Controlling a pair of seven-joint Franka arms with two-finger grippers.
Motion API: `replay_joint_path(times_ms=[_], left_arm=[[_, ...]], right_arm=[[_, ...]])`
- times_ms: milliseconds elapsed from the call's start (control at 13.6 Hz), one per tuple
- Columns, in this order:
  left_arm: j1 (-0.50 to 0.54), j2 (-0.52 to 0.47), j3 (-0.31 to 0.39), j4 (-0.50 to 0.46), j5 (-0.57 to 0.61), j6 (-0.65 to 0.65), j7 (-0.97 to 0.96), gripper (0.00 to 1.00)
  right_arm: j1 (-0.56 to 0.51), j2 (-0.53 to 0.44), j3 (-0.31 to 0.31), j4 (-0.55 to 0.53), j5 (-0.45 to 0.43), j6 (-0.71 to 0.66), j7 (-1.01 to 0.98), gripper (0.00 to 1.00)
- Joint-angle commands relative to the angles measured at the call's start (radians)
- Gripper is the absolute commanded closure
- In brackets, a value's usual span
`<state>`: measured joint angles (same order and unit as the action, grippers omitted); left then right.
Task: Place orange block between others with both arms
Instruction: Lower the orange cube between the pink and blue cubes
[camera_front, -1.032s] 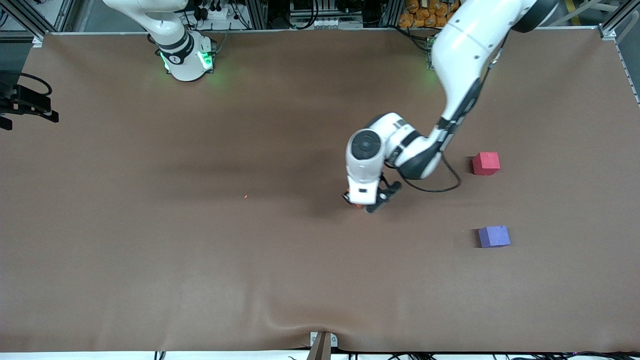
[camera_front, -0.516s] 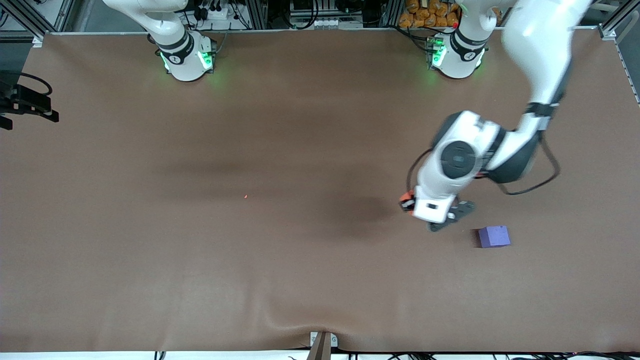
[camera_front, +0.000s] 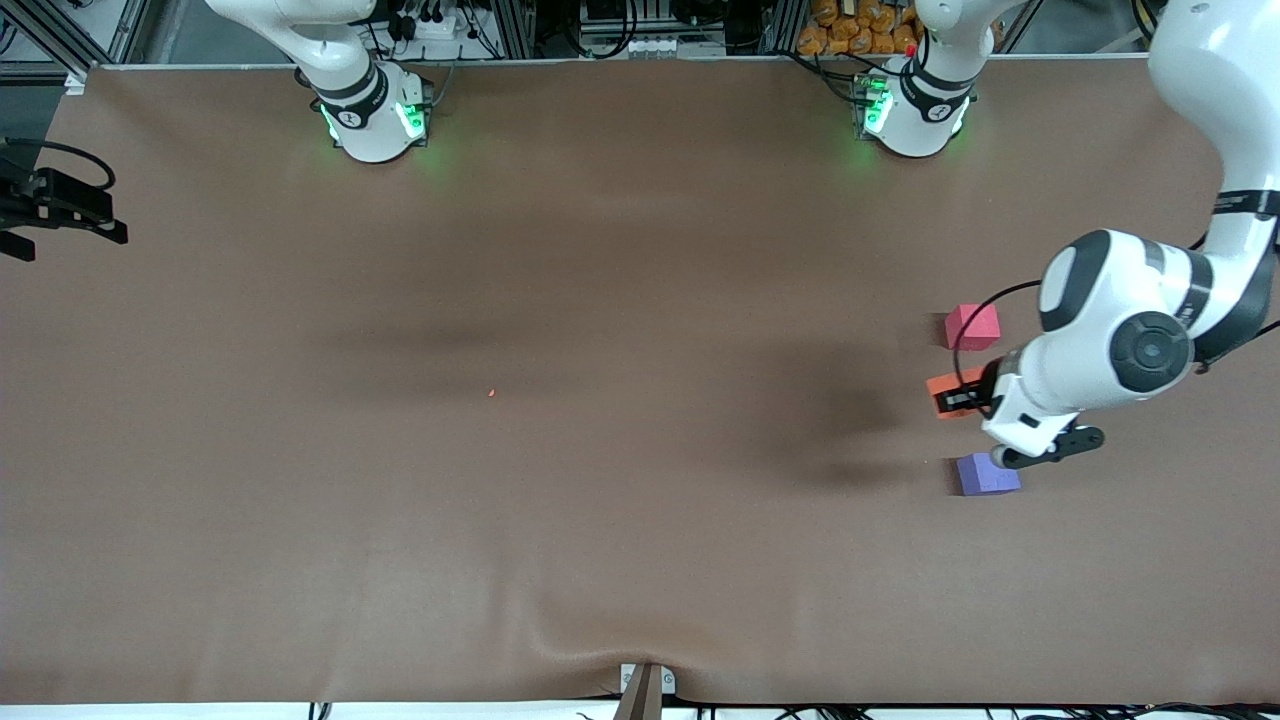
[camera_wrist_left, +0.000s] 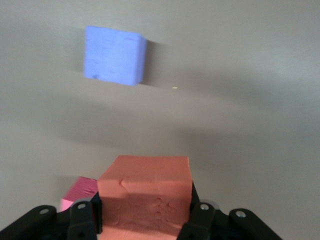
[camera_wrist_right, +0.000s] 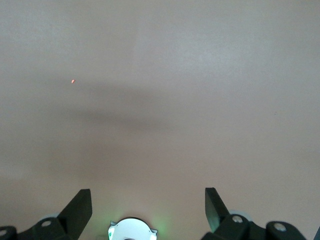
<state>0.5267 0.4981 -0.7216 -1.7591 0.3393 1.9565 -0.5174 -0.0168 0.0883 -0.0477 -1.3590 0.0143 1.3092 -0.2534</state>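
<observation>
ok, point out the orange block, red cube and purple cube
orange block (camera_wrist_left: 145, 197), left wrist view, its front face
red cube (camera_front: 972, 326), front view, its top face
purple cube (camera_front: 988, 473), front view, its top face

The orange block is a matte salmon-orange, clamped in the black left gripper. Just beside it lie a pinkish-red cube and a purple-blue cube. The table is plain brown, with a tiny orange speck. The arms are white with black bands, their bases glowing green.
</observation>
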Motion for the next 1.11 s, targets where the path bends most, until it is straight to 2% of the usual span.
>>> replay_joint_path(times_ms=[0, 221, 369, 590, 737, 1032], left_arm=[[0.079, -0.035, -0.021, -0.097, 0.076, 0.092, 0.063, 1.00], [0.151, -0.016, -0.019, -0.175, 0.099, 0.253, 0.132, 1.00], [0.153, -0.004, -0.015, -0.198, 0.105, 0.292, 0.131, 1.00], [0.170, -0.001, -0.012, -0.267, 0.134, 0.393, 0.128, 1.00], [0.202, 0.020, -0.010, -0.275, 0.211, 0.404, 0.114, 1.00], [0.213, 0.036, -0.010, -0.277, 0.222, 0.412, 0.102, 1.00]], right_arm=[[0.009, -0.004, -0.004, 0.011, -0.011, -0.010, -0.012, 0.00], [0.003, -0.007, -0.012, 0.011, -0.008, -0.010, -0.014, 0.00], [0.003, -0.030, -0.012, -0.008, -0.010, -0.005, -0.012, 0.00], [0.009, -0.102, -0.011, -0.104, -0.007, 0.033, -0.003, 0.00], [0.012, -0.122, -0.011, -0.112, -0.007, 0.031, -0.001, 0.00], [0.012, -0.154, -0.009, -0.153, -0.007, -0.016, -0.003, 0.00]])
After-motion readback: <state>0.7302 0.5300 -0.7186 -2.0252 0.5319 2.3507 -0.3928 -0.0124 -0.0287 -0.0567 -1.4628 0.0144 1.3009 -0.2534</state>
